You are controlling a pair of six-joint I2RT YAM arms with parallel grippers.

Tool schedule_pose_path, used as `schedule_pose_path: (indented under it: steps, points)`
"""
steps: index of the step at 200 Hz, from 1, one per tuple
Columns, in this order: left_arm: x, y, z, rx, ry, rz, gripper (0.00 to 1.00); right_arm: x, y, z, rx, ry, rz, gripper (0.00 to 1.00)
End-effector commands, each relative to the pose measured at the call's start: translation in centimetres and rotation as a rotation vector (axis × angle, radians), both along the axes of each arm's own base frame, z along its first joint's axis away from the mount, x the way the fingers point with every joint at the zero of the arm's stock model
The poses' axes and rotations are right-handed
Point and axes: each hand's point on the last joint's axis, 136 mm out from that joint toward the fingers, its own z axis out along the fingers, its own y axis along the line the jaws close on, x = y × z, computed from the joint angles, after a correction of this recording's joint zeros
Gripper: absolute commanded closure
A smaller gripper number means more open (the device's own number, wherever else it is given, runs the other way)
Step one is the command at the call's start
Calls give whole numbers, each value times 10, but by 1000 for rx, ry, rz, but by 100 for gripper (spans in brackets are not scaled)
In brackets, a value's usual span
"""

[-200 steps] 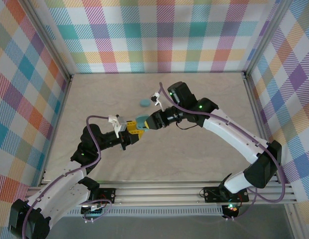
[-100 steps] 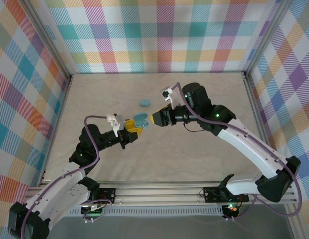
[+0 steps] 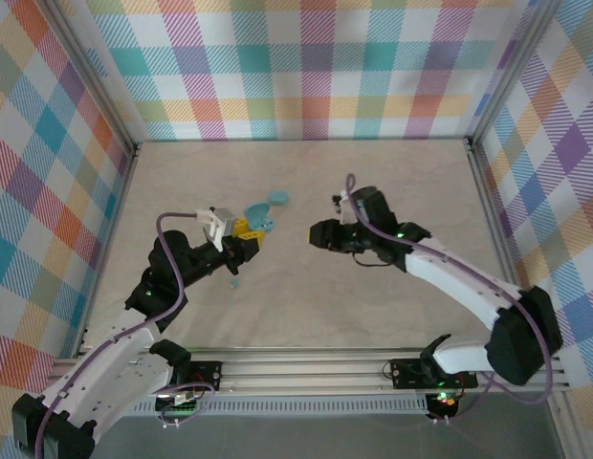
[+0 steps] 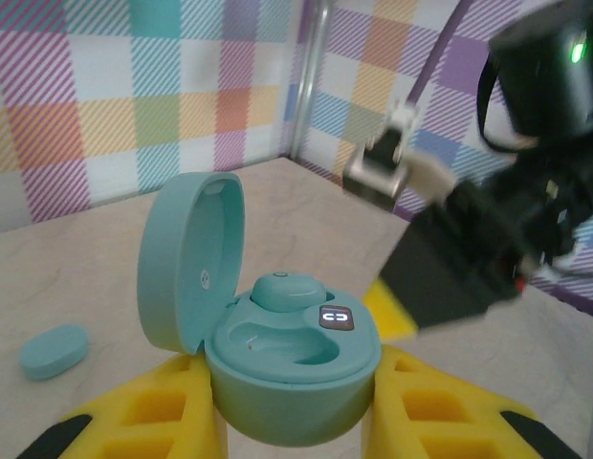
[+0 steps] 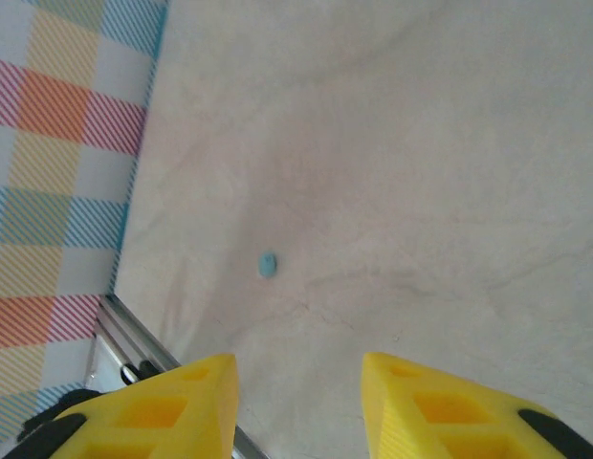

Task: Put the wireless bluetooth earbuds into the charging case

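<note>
Gripper states: the left gripper is clamped narrowly on the open charging case, whose lid stands hinged back; the right gripper hangs above the table with its fingers apart and nothing between them. One seated earbud occupies the far socket, while the near socket appears vacant. A loose earbud lies on the table near the left arm, well apart from the case; a second case, closed, rests beyond. Probable failure modes: the loose earbud, tiny and glossy, may squirt from between the fingers or skid away if they close off-centre; it may arrive at the socket in the wrong orientation and fail to seat; a hard push could rock the case in its grip or dislodge the seated earbud; contact with the raised lid could swing it shut.
</note>
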Motion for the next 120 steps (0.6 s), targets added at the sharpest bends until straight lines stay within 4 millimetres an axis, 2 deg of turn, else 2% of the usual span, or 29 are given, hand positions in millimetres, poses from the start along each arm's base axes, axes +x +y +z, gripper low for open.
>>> schedule_pose_path:
  steps: [1,22,43,92,120]
  points:
    - [11,11,16,12,-19,76,100,-9,45,-15,62,27,66,63]
    - [17,15,21,13,-17,104,100,-22,86,-39,22,30,148,65]
    - [24,19,24,22,-7,138,100,-30,113,-66,-37,27,160,68]
    - [30,22,27,58,-10,157,100,-46,161,-116,-136,31,217,68]
    - [30,24,29,67,-17,165,100,-47,177,-131,-233,-19,257,68]
